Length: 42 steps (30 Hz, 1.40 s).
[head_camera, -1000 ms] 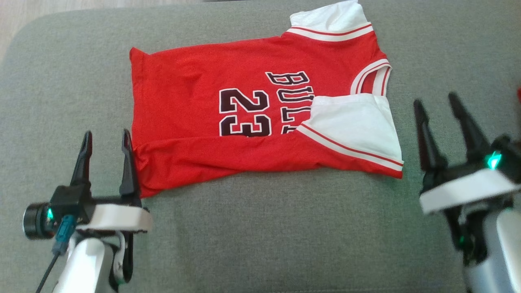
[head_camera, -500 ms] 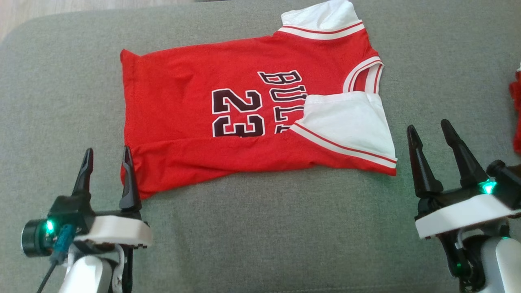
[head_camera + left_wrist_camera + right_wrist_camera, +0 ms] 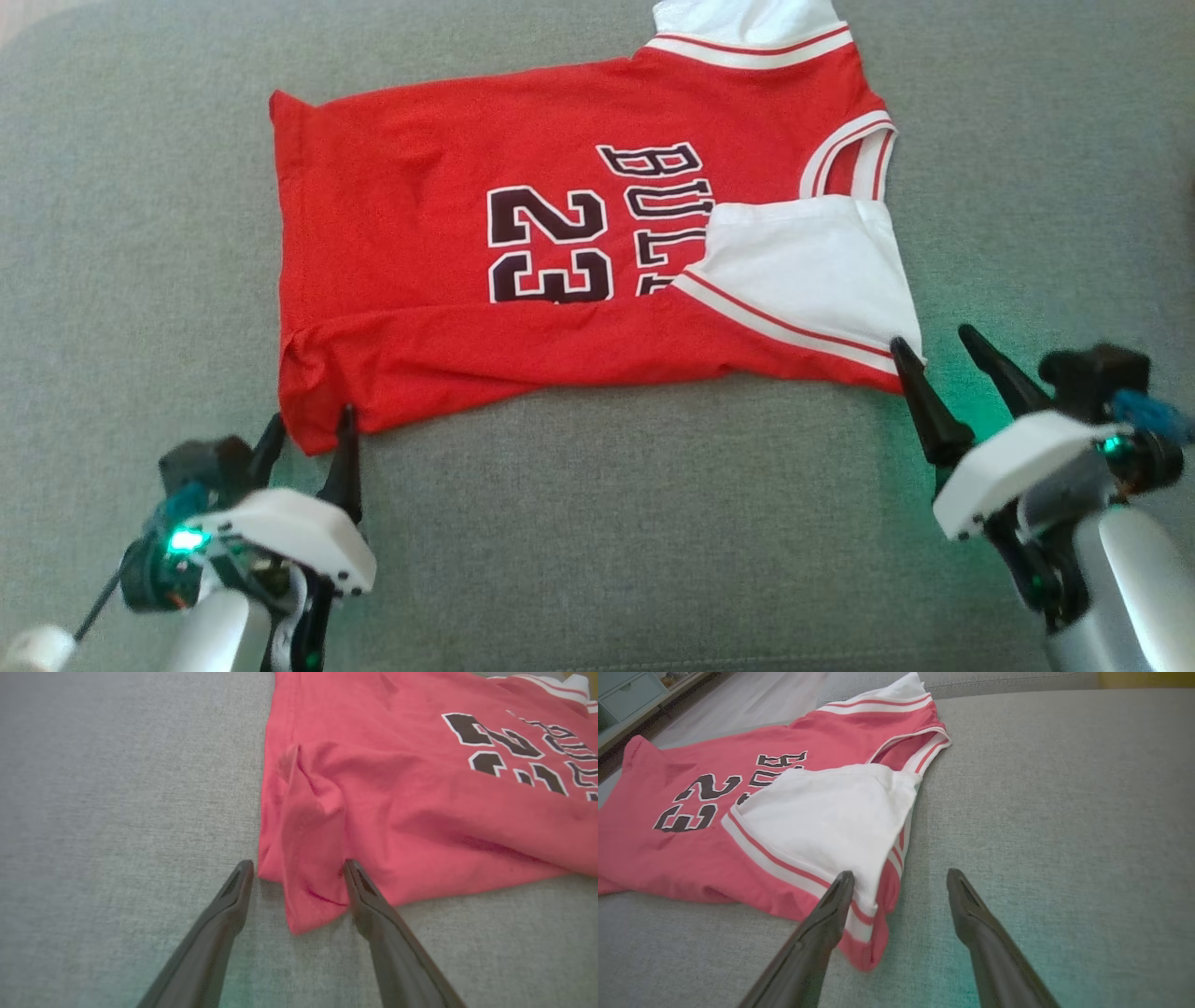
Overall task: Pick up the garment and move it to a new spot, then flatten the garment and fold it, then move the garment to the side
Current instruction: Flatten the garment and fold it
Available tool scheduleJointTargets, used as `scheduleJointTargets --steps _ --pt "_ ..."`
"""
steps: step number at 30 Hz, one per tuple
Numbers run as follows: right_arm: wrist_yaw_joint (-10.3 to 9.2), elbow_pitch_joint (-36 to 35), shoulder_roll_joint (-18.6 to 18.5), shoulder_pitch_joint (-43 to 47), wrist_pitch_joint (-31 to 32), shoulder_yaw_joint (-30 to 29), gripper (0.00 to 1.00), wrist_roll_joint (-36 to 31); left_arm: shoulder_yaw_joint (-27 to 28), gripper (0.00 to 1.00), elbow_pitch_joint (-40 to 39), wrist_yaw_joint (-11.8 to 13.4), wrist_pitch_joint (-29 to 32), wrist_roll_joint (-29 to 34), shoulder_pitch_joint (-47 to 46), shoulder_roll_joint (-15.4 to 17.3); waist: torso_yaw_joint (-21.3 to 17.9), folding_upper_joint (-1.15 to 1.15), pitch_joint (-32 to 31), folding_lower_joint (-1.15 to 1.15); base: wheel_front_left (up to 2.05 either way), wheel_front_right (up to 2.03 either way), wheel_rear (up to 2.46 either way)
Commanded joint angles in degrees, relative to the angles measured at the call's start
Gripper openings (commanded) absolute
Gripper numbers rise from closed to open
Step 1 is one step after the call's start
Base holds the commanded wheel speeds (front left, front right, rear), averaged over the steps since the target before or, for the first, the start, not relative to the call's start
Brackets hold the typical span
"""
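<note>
The garment is a red jersey with "23", black lettering and white sleeves, lying on a grey cushion with its near side and near sleeve folded over the front. My left gripper stands open at its near left corner. In the left wrist view the rumpled red corner lies between the two fingers of that gripper. My right gripper is open at the near right corner. There the left finger lies over the hem of the folded-in white sleeve, and the right finger sits on bare cushion beside that gripper's middle.
Grey cushion fabric runs all around the jersey, with wide bare stretches at the front and to the right. Beyond the cushion's far edge, the right wrist view shows a wooden floor and a pale cabinet.
Both grippers have tipped down and come in to the jersey's near corners, the right one moving left to the sleeve hem. Both stay open. The camera shifted slightly; the jersey lies as before.
</note>
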Motion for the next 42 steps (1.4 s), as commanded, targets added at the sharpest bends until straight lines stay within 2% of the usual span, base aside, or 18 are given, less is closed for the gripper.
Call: scheduleJointTargets --steps 1,9,10,11,12,19,23,27,34,39,40,41,42 --pt "-0.1 -0.52 -1.33 -2.37 0.38 1.74 1.0 0.58 1.81 1.0 -0.9 -0.52 0.92 -0.92 -2.77 0.52 0.23 0.0 0.35 0.0 0.0 0.0 0.0" --pt "-0.1 7.76 -2.7 -6.94 7.94 8.33 1.0 5.09 0.64 1.0 3.54 -3.87 8.06 -6.11 -4.7 -0.63 1.04 0.0 0.91 0.0 0.0 0.0 0.0" --pt "-0.1 8.29 -2.65 -7.15 8.56 8.42 0.52 5.8 0.48 0.91 3.65 -4.57 9.07 -7.16 -4.63 -0.96 1.15 0.0 0.85 0.0 0.0 0.0 0.0" --pt "-0.1 8.55 -2.59 -7.33 8.73 8.36 0.0 6.44 0.33 0.52 3.48 -5.41 9.76 -8.06 -4.55 -1.12 1.22 0.0 0.75 0.0 0.0 0.0 0.0" --pt "-0.1 8.62 -2.58 -7.44 8.77 8.25 0.0 7.0 0.11 0.0 3.24 -6.03 10.46 -8.59 -4.38 -1.03 1.28 0.0 0.65 0.0 0.0 0.0 0.0" --pt "-0.1 4.49 -2.92 -6.32 7.39 5.57 0.0 9.73 2.65 0.0 -2.57 -5.55 6.0 -8.21 -3.48 0.54 1.59 0.0 -0.7 0.0 0.0 0.0 0.0" --pt "-0.1 -1.87 -3.15 -2.97 8.52 2.86 0.0 10.43 4.25 0.0 -9.18 -4.24 5.77 -8.17 -1.29 2.09 1.71 0.0 -2.18 0.0 0.0 0.0 0.0" --pt "-0.1 -9.53 -2.62 2.55 11.57 -0.63 0.0 9.95 6.01 0.0 -15.53 -2.21 8.09 -8.66 2.2 4.13 1.68 0.0 -3.75 0.0 0.0 0.0 0.0" --pt "-0.1 -21.07 2.57 14.78 19.28 -6.61 0.0 8.37 8.36 0.0 -22.92 1.38 12.56 -10.27 9.81 6.15 1.28 0.0 -5.48 0.0 0.0 0.0 0.0" --pt "-0.1 -22.16 6.14 19.18 21.15 -7.72 0.0 7.83 8.29 0.0 -21.3 2.49 13.72 -12.38 14.01 4.65 0.84 0.0 -5.62 0.0 0.0 0.0 0.0" --pt "-0.1 -21.25 6.41 19.39 21.29 -7.43 0.22 7.81 8.07 0.16 -20.24 2.34 13.55 -12.91 14.21 4.01 0.84 0.0 -5.57 0.0 0.0 0.0 0.0" --pt "-0.1 -20.21 6.71 19.33 20.96 -7.28 0.85 7.92 7.82 0.75 -18.96 2.17 13.17 -13.06 14.19 3.53 0.85 0.0 -5.53 0.0 0.0 0.0 0.0" --pt "-0.1 -19.11 6.94 19.02 20.32 -7.04 1.0 8.04 7.38 1.0 -17.41 1.98 12.99 -13.14 14.14 3.1 0.87 0.0 -5.52 0.0 0.0 0.0 0.0"
